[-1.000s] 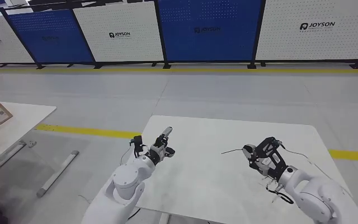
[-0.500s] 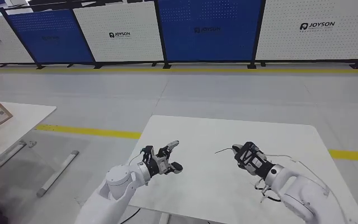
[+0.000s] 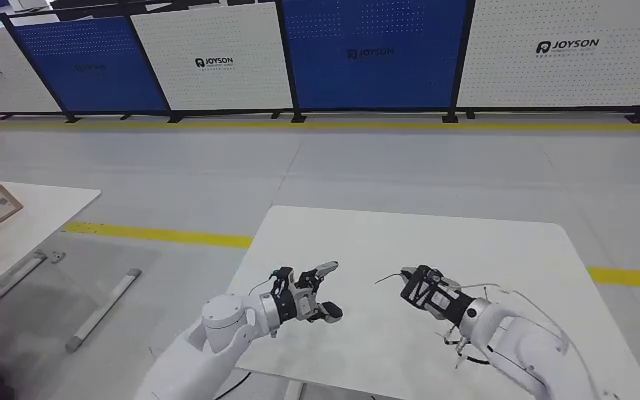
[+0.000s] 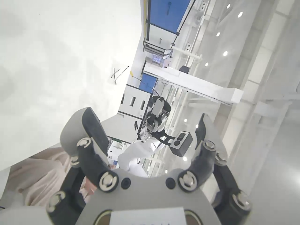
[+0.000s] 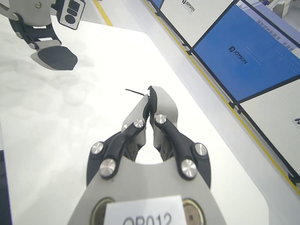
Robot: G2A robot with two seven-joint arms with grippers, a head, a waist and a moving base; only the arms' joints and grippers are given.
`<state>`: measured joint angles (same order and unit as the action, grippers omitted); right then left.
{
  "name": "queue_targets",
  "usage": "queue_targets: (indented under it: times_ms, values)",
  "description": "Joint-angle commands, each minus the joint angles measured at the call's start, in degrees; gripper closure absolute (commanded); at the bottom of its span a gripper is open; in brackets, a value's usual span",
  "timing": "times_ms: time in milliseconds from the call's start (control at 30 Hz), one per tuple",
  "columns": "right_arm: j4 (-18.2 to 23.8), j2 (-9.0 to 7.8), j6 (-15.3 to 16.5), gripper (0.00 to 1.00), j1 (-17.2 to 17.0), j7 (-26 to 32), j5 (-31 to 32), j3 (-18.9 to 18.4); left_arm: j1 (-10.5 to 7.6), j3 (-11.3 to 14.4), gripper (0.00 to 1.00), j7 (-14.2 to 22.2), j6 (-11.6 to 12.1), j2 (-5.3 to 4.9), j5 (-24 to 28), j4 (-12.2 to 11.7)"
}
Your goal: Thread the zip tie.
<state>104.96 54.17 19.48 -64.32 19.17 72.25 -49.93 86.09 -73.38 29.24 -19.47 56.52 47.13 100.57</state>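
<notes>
Zip tie [image 5: 134,92] seems mostly sticking out of right claw [image 5: 149,97].

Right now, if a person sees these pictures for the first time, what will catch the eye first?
The right gripper draws the eye first: its fingers are shut on a thin black zip tie, whose end sticks out toward the other arm. Opposite it, over the white table, the left gripper hangs with its fingers wide open, apart from the tie.
</notes>
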Motion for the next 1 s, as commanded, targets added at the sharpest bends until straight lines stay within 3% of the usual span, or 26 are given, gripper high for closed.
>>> queue_targets:
  times_ms: [0, 233, 400, 733, 967]
  values:
    - [0.26, 0.02, 0.00, 1.00, -0.09, -0.20, 0.44, 0.14, -0.13, 0.50, 0.00, -0.77, 0.11, 0.17, 0.80, 0.03]
    - [2.23, -0.12, 0.00, 1.00, 1.76, -1.59, 6.93, 4.46, -4.17, 5.24, 0.00, -5.60, -0.01, 1.10, 5.12, -0.90]
    - [2.36, -0.43, 0.00, 1.00, 4.17, -0.40, 7.81, 7.63, -8.52, 10.11, 0.00, -7.54, -0.01, 1.77, 9.02, -4.21]
    - [2.36, -0.43, 0.00, 1.00, 4.17, -0.40, 7.81, 7.63, -8.45, 10.37, 0.00, -7.72, 0.16, 1.88, 9.43, -4.18]
    - [2.36, -0.43, 0.00, 1.00, 4.17, -0.40, 7.81, 7.63, -11.56, 12.51, 0.00, -11.70, -0.01, 3.34, 16.09, -7.24]
